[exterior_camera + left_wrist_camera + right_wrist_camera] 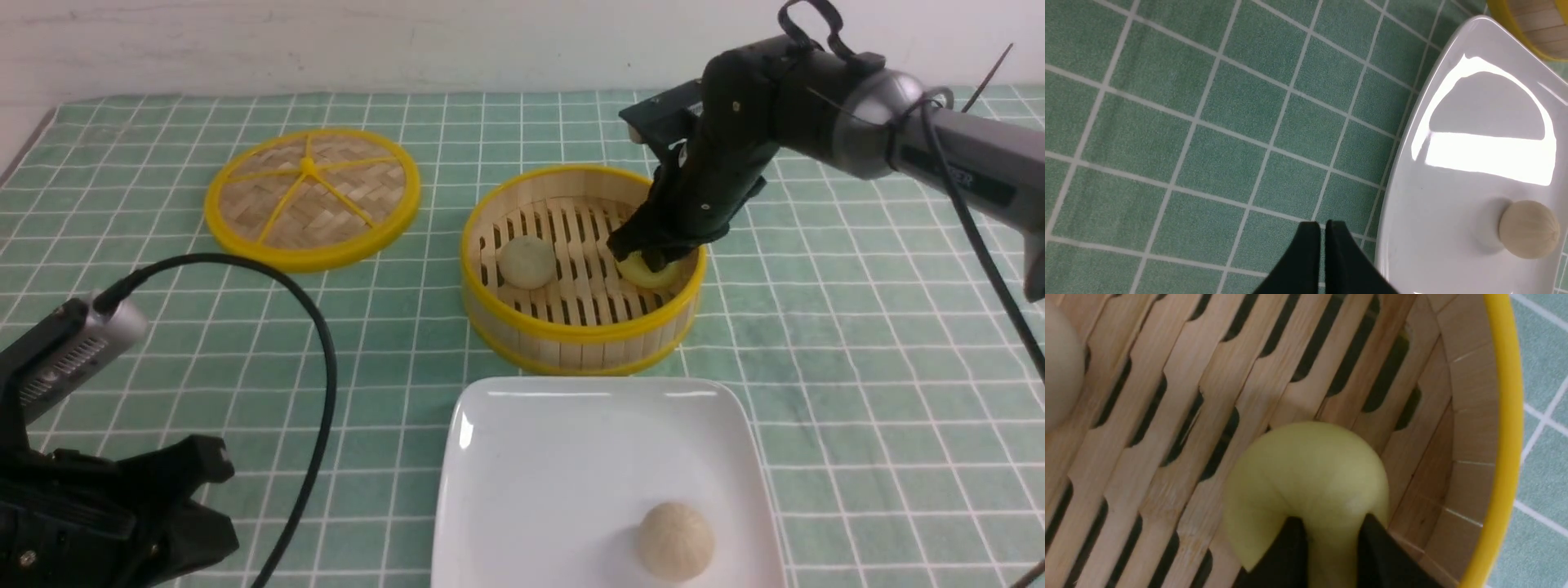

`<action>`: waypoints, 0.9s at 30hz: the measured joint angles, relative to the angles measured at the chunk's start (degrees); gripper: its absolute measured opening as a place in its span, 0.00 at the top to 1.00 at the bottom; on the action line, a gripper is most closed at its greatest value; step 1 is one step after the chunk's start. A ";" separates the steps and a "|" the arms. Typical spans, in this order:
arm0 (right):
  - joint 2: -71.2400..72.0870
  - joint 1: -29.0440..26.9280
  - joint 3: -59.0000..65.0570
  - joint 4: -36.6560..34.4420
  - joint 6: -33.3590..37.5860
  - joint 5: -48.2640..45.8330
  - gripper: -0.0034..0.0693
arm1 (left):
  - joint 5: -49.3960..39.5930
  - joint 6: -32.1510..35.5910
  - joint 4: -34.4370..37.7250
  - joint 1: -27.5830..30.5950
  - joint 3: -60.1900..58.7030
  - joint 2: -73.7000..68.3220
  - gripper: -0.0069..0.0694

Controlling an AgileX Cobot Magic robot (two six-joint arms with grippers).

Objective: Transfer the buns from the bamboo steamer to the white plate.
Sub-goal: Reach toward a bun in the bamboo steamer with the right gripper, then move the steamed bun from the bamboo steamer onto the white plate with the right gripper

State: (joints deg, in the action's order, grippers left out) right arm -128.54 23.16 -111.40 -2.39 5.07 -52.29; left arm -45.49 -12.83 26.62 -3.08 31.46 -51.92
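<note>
Right arm (735, 163): matt black wrist housing with small pale screws, silver-grey rounded joint (886, 122), grey forearm carrying a dark label with white lettering, black cable loops (808, 16) on top.

Left arm (98, 523): black body, silver vented camera module (77, 351), thick black cable (322, 367).

Fingers (1306, 261): black, tapered.

The left gripper (1323, 225), jaws nearly together, hangs over green cloth (1208, 122) beside the plate (1445, 196), which holds a tan bun (1529, 228); the steamer (1531, 24) lies just beyond.
</note>
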 joint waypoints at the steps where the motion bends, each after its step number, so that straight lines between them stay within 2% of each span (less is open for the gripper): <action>1: 0.78 0.00 0.00 -0.60 0.33 -1.66 0.91 | 0.00 0.00 0.00 0.00 0.00 0.00 0.84; 3: 2.73 0.00 0.00 -1.78 0.81 -4.56 0.94 | 0.00 0.00 0.00 0.00 0.00 0.00 0.84; 9: 13.97 -0.05 0.65 -6.39 1.95 -17.27 0.94 | 0.48 0.00 0.00 0.00 0.00 -0.02 0.83; 13: 24.00 0.38 7.49 -14.33 2.22 -17.96 0.94 | 1.06 0.00 0.07 0.00 0.00 -0.02 0.82; 17: 30.05 3.66 20.66 -19.84 4.79 -17.93 0.93 | 1.29 0.00 0.17 0.00 0.00 -0.02 0.82; 19: 30.64 5.34 25.60 -20.54 6.09 -15.61 0.93 | 1.72 0.00 0.17 0.00 0.00 -0.02 0.82; 24: 29.45 8.01 38.21 -20.32 7.87 2.81 0.90 | 2.47 0.00 0.17 0.00 0.00 -0.02 0.81; 26: 28.98 8.01 39.64 -20.27 8.05 6.42 0.88 | 2.54 0.00 0.17 0.00 0.00 -0.02 0.81; 27: 27.80 8.01 42.25 -19.75 8.20 11.75 0.83 | 2.60 0.00 0.17 0.00 0.00 -0.02 0.81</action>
State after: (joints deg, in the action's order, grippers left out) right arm -100.74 31.17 -69.15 -22.14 13.28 -40.54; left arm -42.89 -12.83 26.79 -3.08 31.46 -51.94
